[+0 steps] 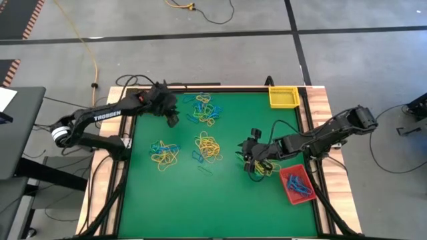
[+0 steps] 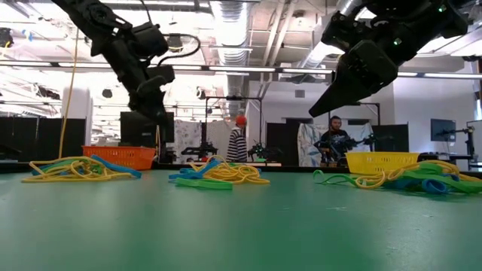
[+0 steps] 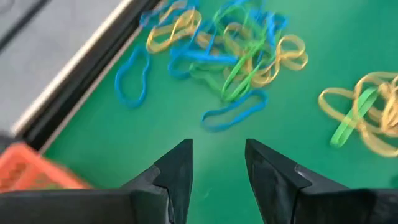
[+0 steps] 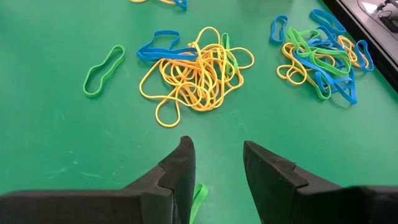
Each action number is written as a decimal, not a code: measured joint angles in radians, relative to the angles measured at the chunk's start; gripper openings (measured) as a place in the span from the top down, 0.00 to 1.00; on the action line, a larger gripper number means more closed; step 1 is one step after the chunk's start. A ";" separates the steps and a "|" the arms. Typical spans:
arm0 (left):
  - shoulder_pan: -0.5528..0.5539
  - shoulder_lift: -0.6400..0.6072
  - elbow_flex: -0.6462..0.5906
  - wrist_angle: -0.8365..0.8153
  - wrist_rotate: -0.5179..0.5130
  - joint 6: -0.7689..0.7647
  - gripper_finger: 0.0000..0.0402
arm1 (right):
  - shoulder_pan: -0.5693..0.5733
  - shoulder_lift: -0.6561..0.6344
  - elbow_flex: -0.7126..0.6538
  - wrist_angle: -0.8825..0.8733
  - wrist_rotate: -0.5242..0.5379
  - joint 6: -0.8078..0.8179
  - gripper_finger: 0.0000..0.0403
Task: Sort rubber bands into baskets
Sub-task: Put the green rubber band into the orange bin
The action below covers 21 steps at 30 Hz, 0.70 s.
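Counter (image 1: 220, 200): green surface, bearing several heaps of rubber bands (image 1: 208, 147) in yellow, blue and green. We count one heap toward the far edge, two mid-counter, and a smaller clutch beside the right arm.

Baskets: yellow basket (image 1: 283, 97) at the far right corner, apparently empty; red basket (image 1: 296, 185) at the right edge, already holding a few blue bands; orange basket (image 2: 120, 156) by the left arm, mostly hidden under it from above.

Left hand (image 3: 217, 171): fingers spread, nothing between them, hovering just short of the far heap (image 3: 233, 56) of mixed bands, with the orange basket close by.

Right hand (image 4: 216, 165): fingers spread, empty, low over the counter facing a mostly yellow tangle (image 4: 196, 71); a lone green band (image 4: 102, 71) lies apart from it, and another green strip (image 4: 198, 200) shows beneath the fingers.

Step, as we judge it: both hands between deliveries, lining up fresh picks; most bands remain unsorted.

Next move, as we judge it: each hand must descend and close on a single-colour band at a heap's edge, since the tangles would otherwise drag mixed colours along.
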 joint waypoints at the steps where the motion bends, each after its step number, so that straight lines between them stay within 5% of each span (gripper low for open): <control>1: -0.005 0.000 0.000 0.018 0.002 -0.001 0.66 | 0.000 0.000 0.000 0.001 0.000 0.000 0.59; 8: -0.039 0.055 0.001 0.105 0.037 -0.009 0.66 | 0.000 0.000 0.000 0.006 0.000 0.000 0.59; 21: -0.093 0.406 0.154 0.121 -0.040 0.089 0.66 | 0.000 0.000 0.000 0.015 0.000 0.000 0.59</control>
